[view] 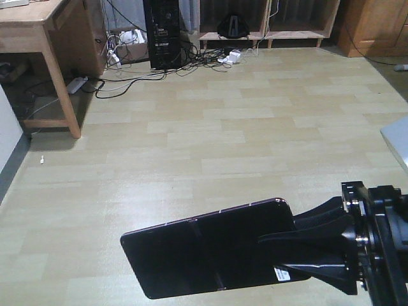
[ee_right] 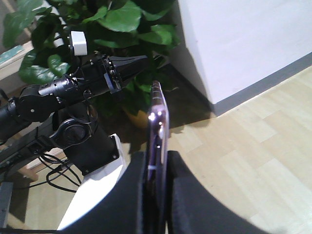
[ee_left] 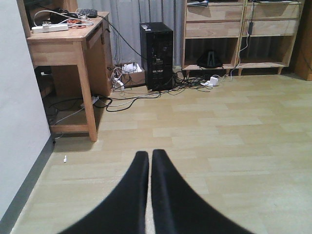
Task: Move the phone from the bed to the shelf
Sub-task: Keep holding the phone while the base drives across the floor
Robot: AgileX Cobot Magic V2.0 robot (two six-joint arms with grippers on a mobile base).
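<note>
The phone (view: 204,255), flat and glossy black with a crease across its middle and a white sticker near one end, hangs tilted up on edge above the floor. My right gripper (view: 287,245) is shut on its sticker end, coming in from the right. The right wrist view shows the phone (ee_right: 158,122) edge-on, with its pinkish rim pinched between the black fingers (ee_right: 183,195) of that gripper (ee_right: 157,158). My left gripper (ee_left: 149,153) is shut with nothing in it and points over the floor. The shelf (view: 268,25), of light wood, stands against the far wall (ee_left: 234,34). The bed is out of view.
A wooden desk (view: 38,38) stands far left, with a black computer tower (view: 164,32) and tangled cables (view: 127,80) beside it. A brown cabinet (view: 373,25) is far right. A pale grey surface (view: 396,143) juts in at the right edge. A leafy plant (ee_right: 97,29) stands behind my left arm (ee_right: 73,87).
</note>
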